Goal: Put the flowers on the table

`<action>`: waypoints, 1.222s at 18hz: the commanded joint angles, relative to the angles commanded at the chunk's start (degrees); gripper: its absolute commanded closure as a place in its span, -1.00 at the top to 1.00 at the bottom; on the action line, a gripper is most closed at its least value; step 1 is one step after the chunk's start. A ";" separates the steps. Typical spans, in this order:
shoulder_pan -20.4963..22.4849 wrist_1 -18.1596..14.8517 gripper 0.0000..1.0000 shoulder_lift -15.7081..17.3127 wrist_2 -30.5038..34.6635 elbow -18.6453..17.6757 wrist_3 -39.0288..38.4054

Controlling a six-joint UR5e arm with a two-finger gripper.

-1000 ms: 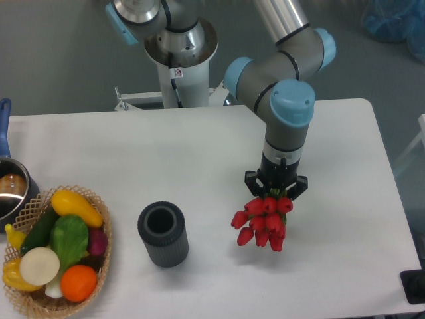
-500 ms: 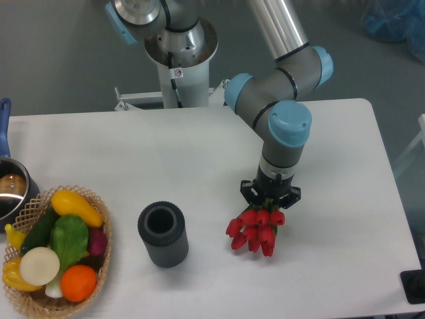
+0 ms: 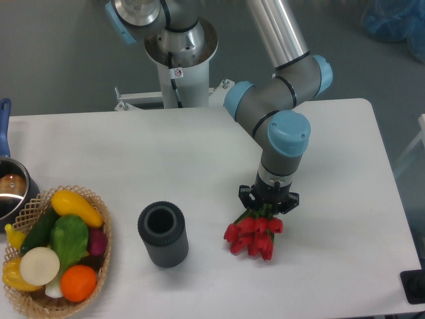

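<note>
The grey-and-blue jointed arm reaches down from the upper middle, its wrist pointing straight downward. The black two-finger gripper (image 3: 269, 203) has its jaws closed on the bunch of red tulip flowers (image 3: 252, 235).

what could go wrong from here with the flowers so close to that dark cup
The gripper holds the flowers by the stems, buds hanging down towards the table. Lowering further could crush the buds against the surface. If released from above, the bunch might tip or roll left towards the dark cylindrical cup standing nearby. The stems are hidden under the fingers, so how firm the grasp is cannot be judged; the bunch could slip early.
</note>
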 joint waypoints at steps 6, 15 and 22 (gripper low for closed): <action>0.26 0.00 1.00 4.74 4.20 0.53 0.00; 3.07 -0.26 1.00 15.11 16.43 0.36 -4.57; 8.78 -2.81 1.00 23.19 17.14 -1.31 1.12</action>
